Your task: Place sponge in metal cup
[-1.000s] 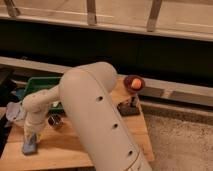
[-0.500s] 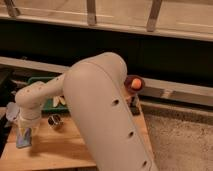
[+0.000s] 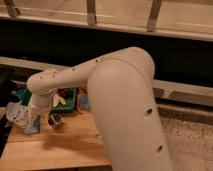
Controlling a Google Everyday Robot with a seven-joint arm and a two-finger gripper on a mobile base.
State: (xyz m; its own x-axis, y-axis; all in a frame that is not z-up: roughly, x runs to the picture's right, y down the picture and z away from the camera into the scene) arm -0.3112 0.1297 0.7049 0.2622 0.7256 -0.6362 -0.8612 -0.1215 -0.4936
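The dull-blue sponge point(image 3: 32, 126) hangs at the tip of my gripper point(image 3: 34, 120), just above the left part of the wooden table point(image 3: 70, 145). The gripper is shut on the sponge and points down from the arm's wrist. The small metal cup point(image 3: 55, 120) with its dark inside stands on the table a short way to the right of the sponge, apart from it. My large white arm fills the middle and right of the view and hides the table's right side.
A whitish translucent cup point(image 3: 15, 113) stands just left of the gripper. Behind the metal cup is a green tray point(image 3: 69, 98), with a blue pad point(image 3: 83, 103) beside it. A dark wall with a rail runs behind the table.
The gripper with the sponge has risen from the table's front left and come back and a little to the right, nearer the metal cup. The elbow has swung higher.
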